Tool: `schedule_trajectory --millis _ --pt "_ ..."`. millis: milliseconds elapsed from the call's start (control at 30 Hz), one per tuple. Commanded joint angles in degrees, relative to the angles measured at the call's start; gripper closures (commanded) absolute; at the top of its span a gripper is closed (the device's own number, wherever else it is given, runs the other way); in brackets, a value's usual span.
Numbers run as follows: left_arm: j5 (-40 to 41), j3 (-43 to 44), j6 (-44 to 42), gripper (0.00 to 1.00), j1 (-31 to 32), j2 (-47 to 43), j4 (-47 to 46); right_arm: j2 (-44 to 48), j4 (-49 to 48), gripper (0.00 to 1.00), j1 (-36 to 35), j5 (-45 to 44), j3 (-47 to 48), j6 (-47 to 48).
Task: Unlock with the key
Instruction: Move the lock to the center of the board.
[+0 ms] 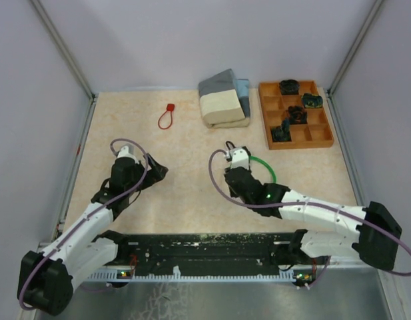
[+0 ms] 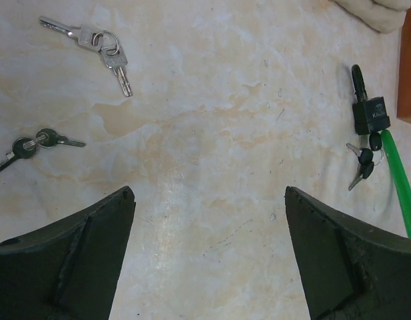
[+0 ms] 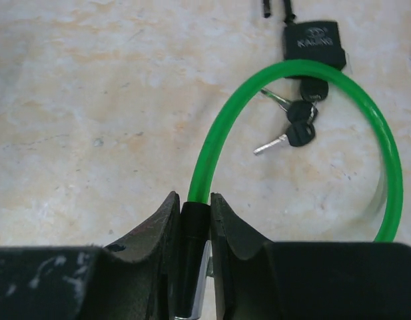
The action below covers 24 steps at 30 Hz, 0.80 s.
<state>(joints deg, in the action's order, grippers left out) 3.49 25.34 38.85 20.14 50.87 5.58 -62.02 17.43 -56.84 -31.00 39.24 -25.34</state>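
The cable (image 3: pixel 201 167) looked springy and slick, so you had to expect flex; its stiff black end was the sound hold. The lock (image 3: pixel 313 41) lay on the table (image 3: pixel 92 100) just beyond, a key (image 3: pixel 314 90) apparently seated. Your right gripper (image 3: pixel 194 220) pinched that cable end. Your left gripper (image 2: pixel 208 195) hovered spread wide, holding nothing.
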Motion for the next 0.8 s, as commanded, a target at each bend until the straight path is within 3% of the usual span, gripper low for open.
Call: schedule_trajectory --millis 0,167,333,433,533,667,767 --pt "1.87 -1.12 2.02 0.02 0.05 -1.93 -0.52 -5.17 -13.03 1.00 -6.25 -3.40 5.88 8.02" --pt "4.98 -2.31 3.02 0.02 -0.02 -2.77 -0.71 -12.24 -16.88 1.00 -13.25 -3.12 9.24 12.63" --pt "6.18 -2.61 3.01 0.02 -0.03 -2.43 -0.85 -17.50 -22.76 1.00 -13.57 1.28 7.83 15.37" --pt "6.68 -2.34 2.49 0.02 -0.02 -2.11 -0.78 -21.33 -20.82 1.00 -12.84 -1.28 10.00 14.84" --pt "6.59 -2.23 1.93 0.02 -0.03 -1.58 -0.62 -22.93 -14.44 0.79 -9.43 -3.66 11.69 9.58" --pt "4.00 -1.65 -0.07 0.02 -0.01 -0.26 -2.20 -19.67 -8.80 0.62 -2.41 -2.87 8.81 3.96" --pt "-0.49 -0.49 -3.56 0.02 0.02 1.69 -4.12 -16.56 -5.50 0.56 2.27 -1.89 6.32 1.81"
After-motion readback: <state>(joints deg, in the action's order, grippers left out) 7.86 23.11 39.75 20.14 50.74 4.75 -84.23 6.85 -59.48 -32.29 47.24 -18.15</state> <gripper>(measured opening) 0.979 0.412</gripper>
